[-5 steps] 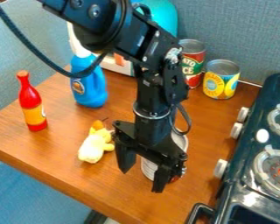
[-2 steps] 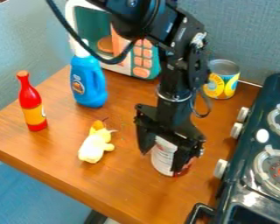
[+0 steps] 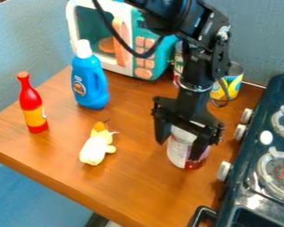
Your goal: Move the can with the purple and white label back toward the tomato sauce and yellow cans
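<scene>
**Big jaws come down around a can**

In the camera view, the black gripper (image 3: 178, 150) hangs over the right part of the table (image 3: 132, 190). Its jaws are wide apart, with a white and red can (image 3: 179, 146) between them. I cannot tell if they press on it hard enough to hold it.

The can is upright, near the stove (image 3: 266, 115) but apart from it. The jaws point down, so one can go on each side of the round can—that looks like a good way to keep it from rolling or tipping. They are wide because the can is fat. I cannot tell if its bottom touches the table.

Behind the arm (image 3: 198, 66) is a yellow and blue can (image 3: 234, 86), standing on its flat end, which likely helps it stay up. Part of a red can (image 3: 178, 66) peeks out beside the toy microwave (image 3: 145, 72), at the back near the wall.

The blue bottle (image 3: 90, 86) and the red bottle (image 3: 32, 106) both stand up on the left. The soft yellow toy (image 3: 94, 148) is between the red bottle and the gripper—well apart from the jaws, so it is not in their way.
</scene>
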Tool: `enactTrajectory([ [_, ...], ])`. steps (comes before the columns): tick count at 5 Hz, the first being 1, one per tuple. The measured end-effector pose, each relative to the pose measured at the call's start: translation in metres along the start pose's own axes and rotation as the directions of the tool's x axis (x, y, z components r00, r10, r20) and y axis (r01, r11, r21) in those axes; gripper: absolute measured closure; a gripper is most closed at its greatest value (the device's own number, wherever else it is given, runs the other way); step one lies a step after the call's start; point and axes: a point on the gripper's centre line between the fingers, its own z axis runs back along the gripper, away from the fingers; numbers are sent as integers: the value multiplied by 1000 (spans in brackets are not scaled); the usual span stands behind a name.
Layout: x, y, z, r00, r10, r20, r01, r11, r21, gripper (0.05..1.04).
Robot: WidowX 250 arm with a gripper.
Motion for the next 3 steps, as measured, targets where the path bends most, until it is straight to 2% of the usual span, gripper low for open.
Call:
enactTrajectory([
  [1,17,0,2,996,92,0,-92,995,28,83],
  [2,31,-2,4,992,128,1,-128,991,30,83],
  [3,38,12,9,981,195,7,-195,980,27,83],
])
